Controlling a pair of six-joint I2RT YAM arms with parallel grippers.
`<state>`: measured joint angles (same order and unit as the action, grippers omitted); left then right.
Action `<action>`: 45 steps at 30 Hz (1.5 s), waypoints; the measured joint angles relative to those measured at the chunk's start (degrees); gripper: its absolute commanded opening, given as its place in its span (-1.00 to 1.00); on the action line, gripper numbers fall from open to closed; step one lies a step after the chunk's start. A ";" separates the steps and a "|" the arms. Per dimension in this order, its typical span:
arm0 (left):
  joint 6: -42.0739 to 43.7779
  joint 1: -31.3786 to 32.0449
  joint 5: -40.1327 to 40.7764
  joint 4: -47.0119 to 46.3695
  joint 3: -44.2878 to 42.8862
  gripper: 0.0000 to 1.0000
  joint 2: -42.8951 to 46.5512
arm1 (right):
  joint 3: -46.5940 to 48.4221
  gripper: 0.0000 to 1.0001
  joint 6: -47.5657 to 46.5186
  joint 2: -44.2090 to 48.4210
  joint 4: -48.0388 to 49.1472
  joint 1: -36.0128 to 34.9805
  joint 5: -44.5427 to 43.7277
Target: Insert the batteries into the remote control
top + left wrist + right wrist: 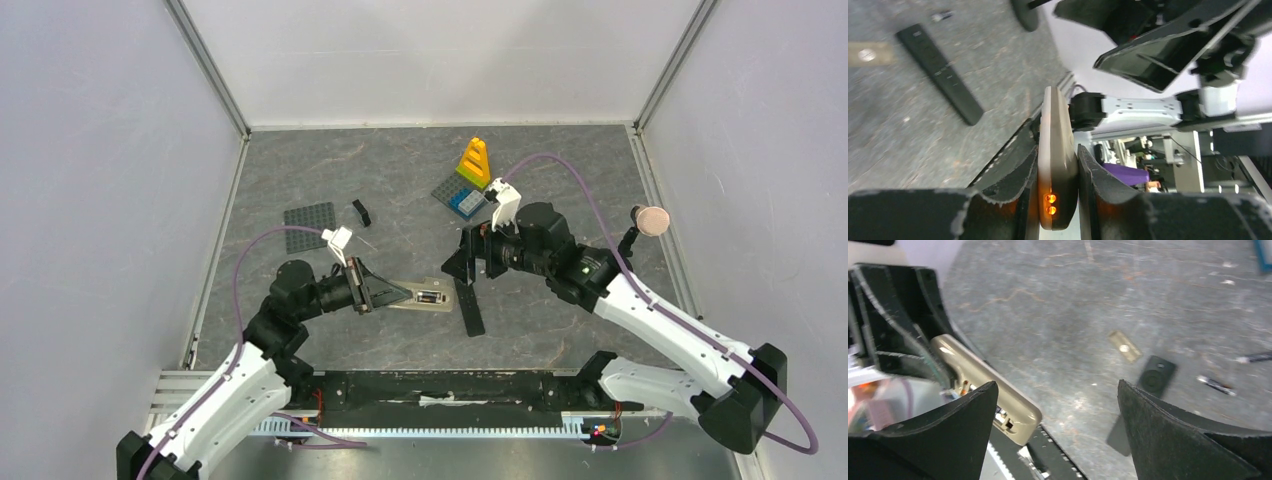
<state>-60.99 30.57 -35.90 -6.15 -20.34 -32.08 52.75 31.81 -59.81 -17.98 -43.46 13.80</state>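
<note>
The tan-grey remote control [425, 298] is clamped by one end in my left gripper [385, 292] and held level well above the table, slot face up with something dark in the slot. In the left wrist view my gripper [1058, 162] is shut on the remote's [1057, 130] edges. My right gripper [468, 265] is open and empty, just right of and above the remote's free end [998, 390]; it also shows in its own wrist view [1057, 385]. Two small dark batteries [1215, 384] [1255, 358] lie on the table. One battery [941, 16] shows in the left wrist view.
A long black bar [470, 308] lies on the table under my right gripper. A small tan flat piece [1124, 346] lies near it. A grey studded plate [309, 225], a black brick piece [361, 211] and a yellow-green brick stack [474, 162] stand farther back.
</note>
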 measured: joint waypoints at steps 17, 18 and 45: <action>7.37 0.00 4.46 13.60 0.79 -0.96 -16.00 | 0.46 0.21 1.14 -18.16 -0.66 -2.78 -16.28; 7.58 0.00 4.57 13.00 1.18 -0.96 -17.22 | 0.72 0.21 2.21 -19.50 -0.39 -3.61 -17.33; 8.41 0.00 6.32 2.60 6.08 -0.96 -22.36 | 16.83 -0.29 18.99 -45.07 -0.92 -12.26 -30.05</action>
<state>-52.58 30.57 -29.58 -3.55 -14.26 -54.43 69.58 50.81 -104.88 -18.90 -55.72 -16.25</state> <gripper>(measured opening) 0.328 0.407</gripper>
